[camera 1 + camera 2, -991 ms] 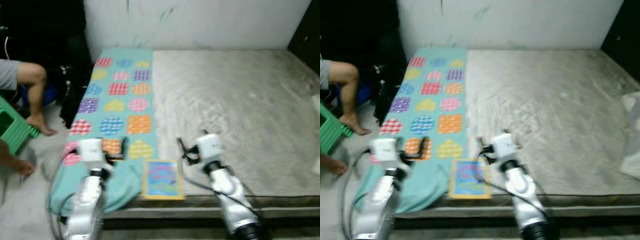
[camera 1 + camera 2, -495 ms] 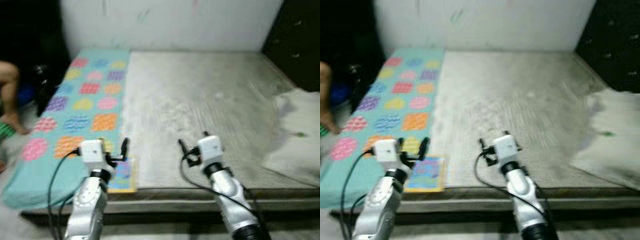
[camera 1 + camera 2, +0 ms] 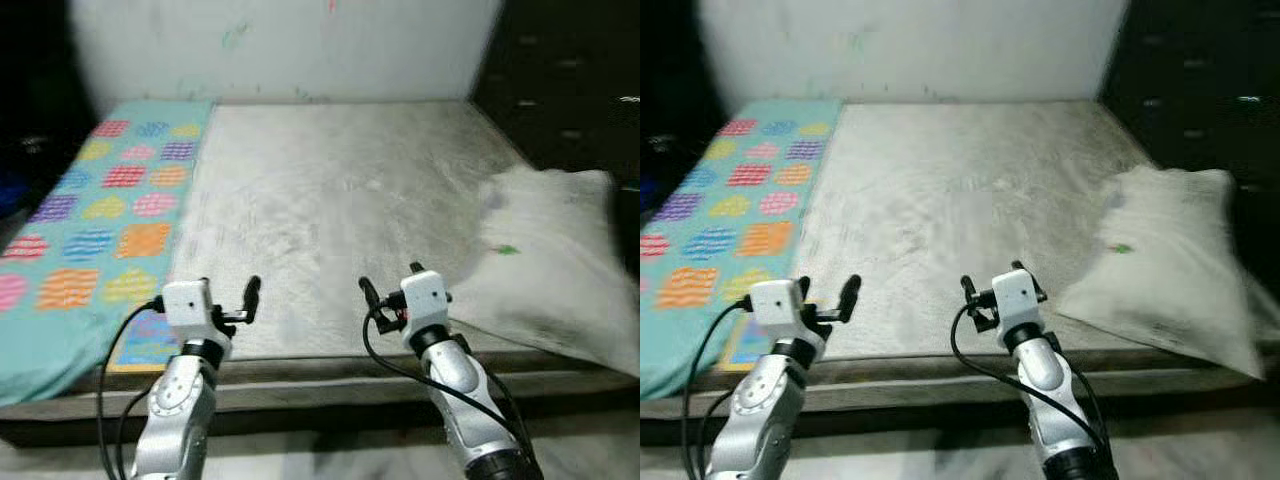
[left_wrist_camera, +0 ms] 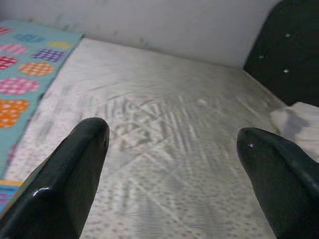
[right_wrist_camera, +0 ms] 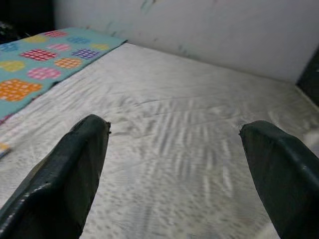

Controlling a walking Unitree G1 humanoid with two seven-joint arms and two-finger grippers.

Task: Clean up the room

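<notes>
A white pillow (image 3: 545, 250) lies askew at the right edge of a bare grey mattress (image 3: 330, 190). A teal blanket (image 3: 100, 200) with coloured patches covers the mattress's left strip. A colourful flat book (image 3: 145, 340) rests at the blanket's near corner by the front edge. Both arms are raised over that front edge. My left gripper (image 3: 827, 295) is open and empty, just right of the book. My right gripper (image 3: 390, 285) is open and empty too, a little left of the pillow. The wrist views look between spread fingers (image 4: 75, 164) (image 5: 75, 164) at bare mattress.
A white wall (image 3: 280, 50) runs behind the mattress. A dark padded panel (image 3: 570, 80) stands at the right, behind the pillow. The mattress's front edge (image 3: 330, 365) drops to a pale floor below my arms.
The whole view has swung to the right: the person's legs and the green stool have left the picture and the pillow has come in. Both arms keep the same open pose.
</notes>
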